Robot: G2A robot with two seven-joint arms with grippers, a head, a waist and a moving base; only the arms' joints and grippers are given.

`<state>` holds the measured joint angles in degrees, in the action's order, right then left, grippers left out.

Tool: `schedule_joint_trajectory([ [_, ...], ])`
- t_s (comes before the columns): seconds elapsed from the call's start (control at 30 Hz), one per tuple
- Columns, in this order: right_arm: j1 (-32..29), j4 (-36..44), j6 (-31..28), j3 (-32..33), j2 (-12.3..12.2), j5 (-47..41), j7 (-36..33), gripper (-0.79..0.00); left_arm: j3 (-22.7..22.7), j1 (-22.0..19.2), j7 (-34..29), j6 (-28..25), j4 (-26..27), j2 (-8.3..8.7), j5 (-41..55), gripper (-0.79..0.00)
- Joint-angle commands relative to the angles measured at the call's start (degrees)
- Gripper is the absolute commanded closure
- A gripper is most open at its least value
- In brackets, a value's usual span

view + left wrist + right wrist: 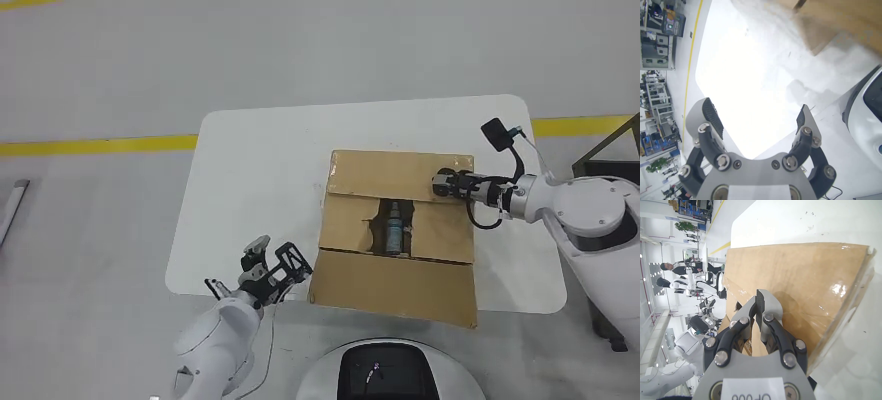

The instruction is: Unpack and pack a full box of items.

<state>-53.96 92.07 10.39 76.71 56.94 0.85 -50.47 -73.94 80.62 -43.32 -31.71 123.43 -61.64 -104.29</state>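
Observation:
A brown cardboard box [395, 290] stands on the right half of the white table [260, 180], its far and near flaps folded outward. Through the gap between the inner flaps shows a bottle [395, 232]. My right gripper [437, 185] rests at the far right of the box top with its fingers pressed together. In the right wrist view the right gripper [759, 294] lies right against the cardboard [800, 275]; whether cardboard is pinched I cannot tell. My left gripper [275, 262] hovers open at the table's near edge, left of the box. The left gripper [757, 108] holds nothing, and a box corner [829, 22] lies beyond it.
The left half of the table [753, 66] is bare white surface. A yellow floor line [100, 145] runs behind the table. A dark frame [615, 150] stands off the table's right end.

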Motion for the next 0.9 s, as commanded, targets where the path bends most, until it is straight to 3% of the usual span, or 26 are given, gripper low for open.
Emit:
schedule_joint_trajectory([
  [0.0,-0.05,0.08,-0.02,0.04,-0.05,0.13,-0.22,0.000,0.60,0.03,1.11,-1.04,0.31,-0.01,0.03,-0.785],
  [0.3,0.17,0.96,0.17,0.54,-0.29,0.37,-0.83,0.000,2.58,-1.69,5.22,-3.15,2.21,-0.38,4.18,-0.785],
  [0.5,1.91,1.94,0.63,1.09,-0.67,2.84,-2.44,0.000,3.23,-4.49,3.79,-2.16,3.90,-0.94,10.12,-0.785],
  [0.73,3.51,4.18,1.21,4.74,-1.33,2.54,-3.64,0.000,5.80,-9.67,1.57,1.02,3.06,-1.87,15.32,-0.785],
  [0.87,2.62,6.46,2.30,8.32,-1.92,2.08,-3.95,0.000,8.45,-14.43,-1.63,6.61,-0.04,-2.77,13.58,-0.785],
])
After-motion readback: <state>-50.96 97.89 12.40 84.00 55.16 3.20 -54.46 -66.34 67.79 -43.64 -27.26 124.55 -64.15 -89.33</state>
